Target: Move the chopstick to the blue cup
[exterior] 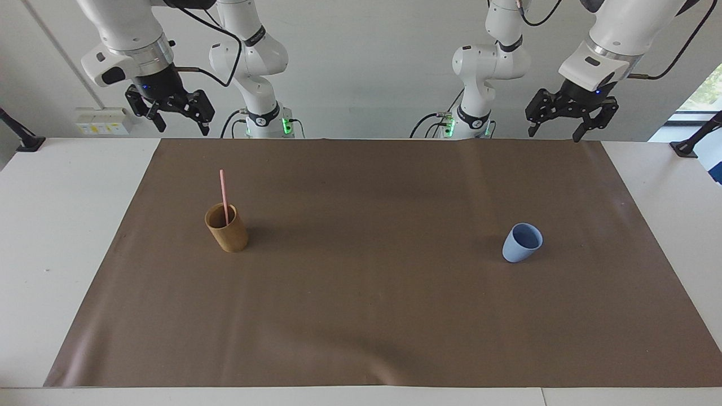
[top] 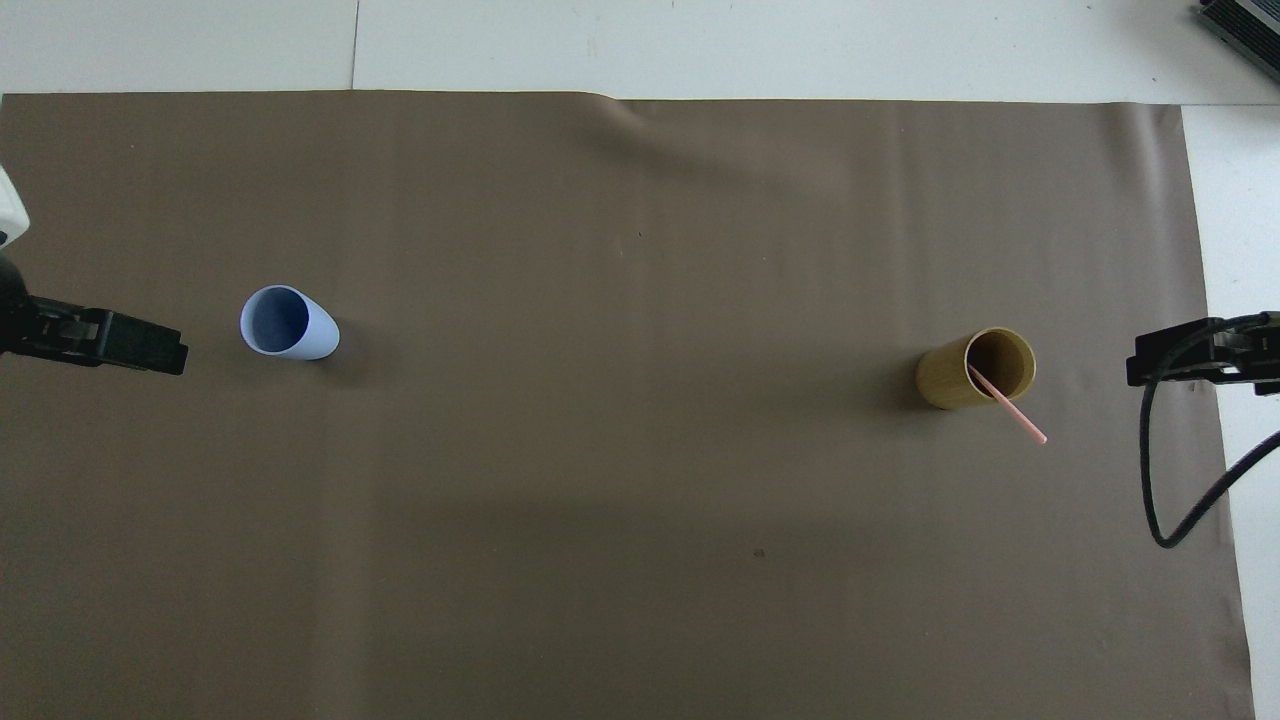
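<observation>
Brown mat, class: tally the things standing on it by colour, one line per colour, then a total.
Pink: 1, the chopstick, standing in the tan cup.
Tan: 1, the tan cup.
Light blue: 1, the blue cup, empty.
Total: 3

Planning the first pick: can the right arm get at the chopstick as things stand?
Probably yes: the chopstick stands out of the brown cup at the right arm's end, nothing beside it; the right gripper hangs open.

Matt blue cup [exterior: 522, 242], wood-look tan cup [exterior: 227, 228]
</observation>
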